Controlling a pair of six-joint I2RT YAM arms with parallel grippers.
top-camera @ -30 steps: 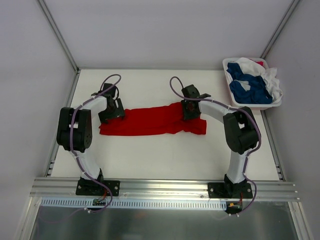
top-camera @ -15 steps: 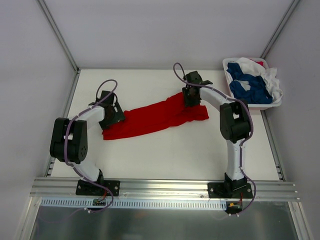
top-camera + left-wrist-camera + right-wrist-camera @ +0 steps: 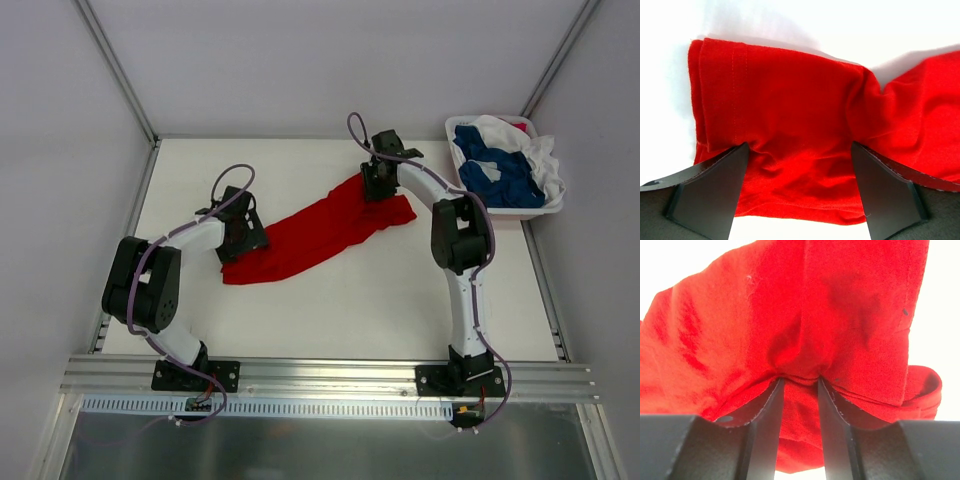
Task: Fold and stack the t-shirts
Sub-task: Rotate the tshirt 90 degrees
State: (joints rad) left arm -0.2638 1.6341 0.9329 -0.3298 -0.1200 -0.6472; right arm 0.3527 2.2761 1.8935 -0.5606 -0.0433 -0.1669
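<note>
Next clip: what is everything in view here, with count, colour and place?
red t-shirt: 1, bright red, stretched diagonally across the table
other t-shirts: count unclear, dark blue and white, heaped in the basket
basket: 1, white, far right corner
table: 1, white, under everything
left end effector: 1, black, open, fingers down on the shirt's left end
right end effector: 1, black, part open on the shirt's right end

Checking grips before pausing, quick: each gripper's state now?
Left gripper: open, jaws astride the red t-shirt.
Right gripper: part open on the red t-shirt.
</note>
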